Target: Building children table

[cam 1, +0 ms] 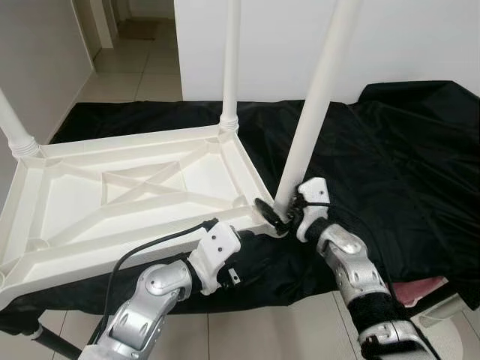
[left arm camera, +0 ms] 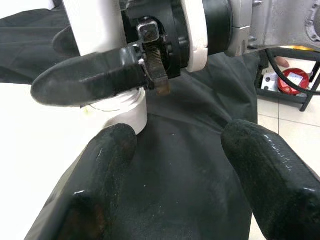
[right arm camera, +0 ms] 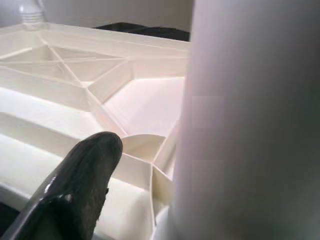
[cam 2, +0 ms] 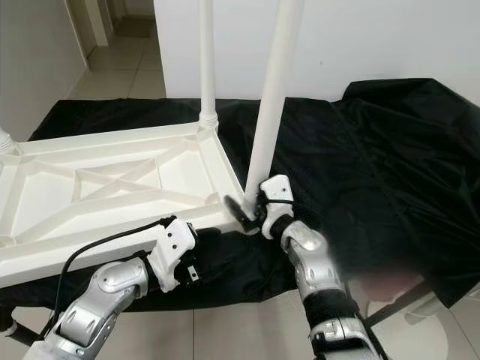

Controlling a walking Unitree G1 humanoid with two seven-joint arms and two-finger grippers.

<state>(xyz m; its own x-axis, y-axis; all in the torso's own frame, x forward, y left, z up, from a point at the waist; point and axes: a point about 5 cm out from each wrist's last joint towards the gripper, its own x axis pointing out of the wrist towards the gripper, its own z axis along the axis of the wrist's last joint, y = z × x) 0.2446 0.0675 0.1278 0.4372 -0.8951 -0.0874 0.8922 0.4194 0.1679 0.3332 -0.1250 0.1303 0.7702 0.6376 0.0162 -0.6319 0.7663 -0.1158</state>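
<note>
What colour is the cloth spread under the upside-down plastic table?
Black; the black cloth shows best in the left eye view.

The upturned tabletop (cam 1: pixel 135 195) lies on the cloth (cam 1: pixel 390 172), legs (cam 1: pixel 319 97) standing at its corners.

White wall (cam 1: pixel 420 45) at 12 to 2 o'clock, grey wall (cam 1: pixel 37 67) at 10 o'clock; hallway with pale floor tiles (cam 1: pixel 139 71) runs back at 11 o'clock. Black sheet (cam 1: pixel 405 157) drapes the worktop. Tiled floor (cam 1: pixel 255 330) at 6 o'clock, red-and-white item on a low rack (left arm camera: pixel 292 80), even indoor light
</note>
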